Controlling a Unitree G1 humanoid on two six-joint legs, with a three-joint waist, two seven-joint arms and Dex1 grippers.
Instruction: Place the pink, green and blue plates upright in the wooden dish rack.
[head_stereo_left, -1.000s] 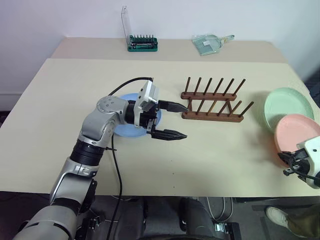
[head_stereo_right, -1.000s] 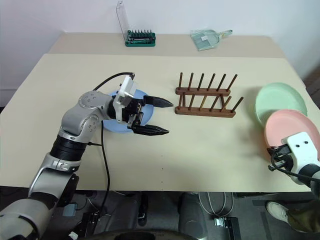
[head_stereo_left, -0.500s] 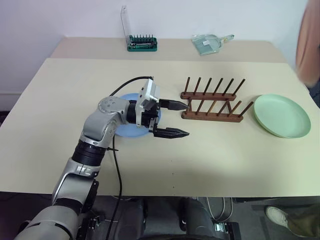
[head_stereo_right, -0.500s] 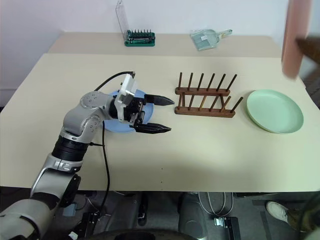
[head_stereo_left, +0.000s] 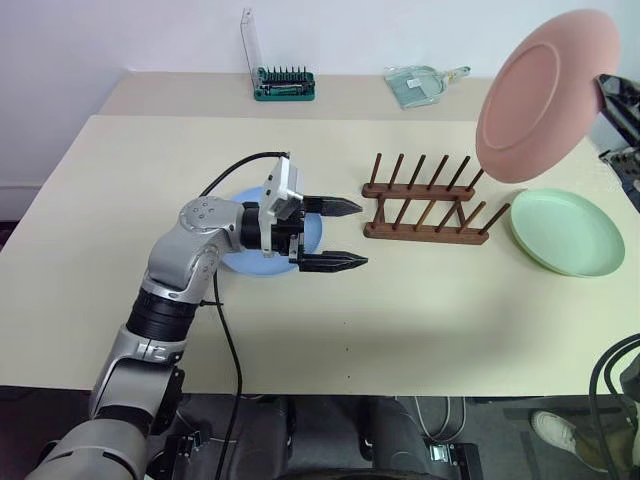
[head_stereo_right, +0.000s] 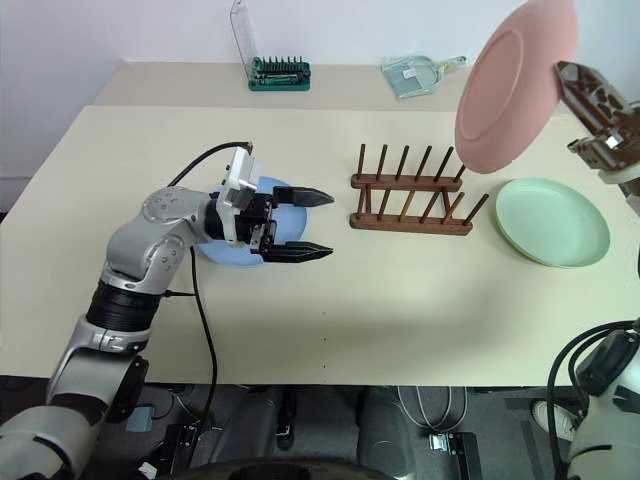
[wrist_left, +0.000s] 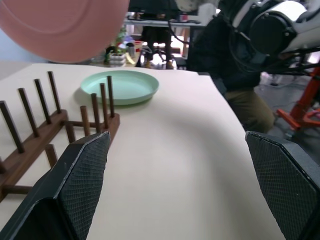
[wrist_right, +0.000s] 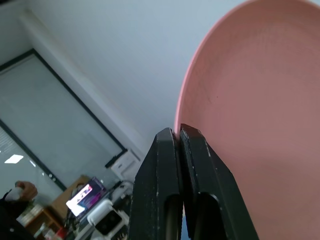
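Big change vs a sec ago: the round pink plastic plate (head_stereo_left: 545, 92) was lying on the round pale-green plate (head_stereo_left: 567, 231) to the right of the small dark-brown wooden dish rack (head_stereo_left: 428, 203); now we have it up in the air, above and just right of the rack's right end. Our right tool (wrist_right: 181, 150) is clamped tight on its rim, fingers pressed together w/ the rim edge between them. The green plate is now bare, flat on the beige bench (head_stereo_left: 420, 310), near the rack's right end but not touching it.

Meaning for the task: pink is picked, none of the three is racked yet. Next, in our judgement, we bring it down into a gap between pegs. Green and blue come after.

Orientation: the pink plate is up on edge, not flat. Its underside points toward the left and slightly down, roughly at the rack. Its long axis, seen from the head, runs from upper right to lower left, so tilted, not fully vertical. The rack's rails run left-right, pegs leaning right; the plate prob. needs more turning so its edge goes crosswise between peg pairs.

Our left tool (head_stereo_left: 339, 235) hangs left of the rack, fingers wide apart, holding nothing, pointing at the rack's left end. Under and behind it, left of the rack, the round light-blue plate (head_stereo_left: 250, 262) lies flat on the bench.

Rack empty, upright, all pegs free.
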